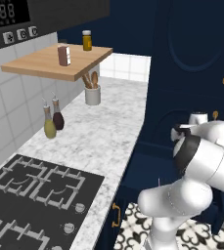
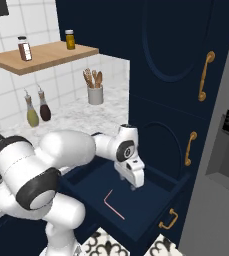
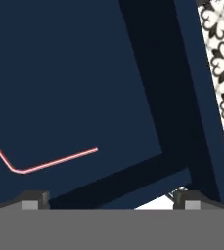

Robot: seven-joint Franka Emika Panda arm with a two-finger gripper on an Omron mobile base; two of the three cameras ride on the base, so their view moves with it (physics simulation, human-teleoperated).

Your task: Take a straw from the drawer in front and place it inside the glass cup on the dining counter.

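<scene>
Room: a rendered kitchen with navy blue cabinets (image 2: 176, 50), white wall tiles and a patterned black-and-white floor (image 3: 221, 63).
Left base view: a marbled worktop (image 1: 103, 132) carries a black stove (image 1: 30, 195), two oil bottles (image 1: 53, 122) and a utensil pot (image 1: 92, 93); a wooden shelf (image 1: 55, 63) above holds two jars. The white arm (image 1: 196, 166) rises at lower right.
Right base view: the drawer (image 2: 131, 200) stands pulled open. The straw (image 2: 113, 204), thin, pinkish-red and bent, lies flat on the drawer floor. The gripper (image 2: 134, 187) hangs above the drawer, near the straw but apart from it.
Hand view: the straw (image 3: 50, 163) lies at lower left on the dark blue drawer floor; the fingertips (image 3: 35, 199) stand wide apart, grasping nothing.
</scene>
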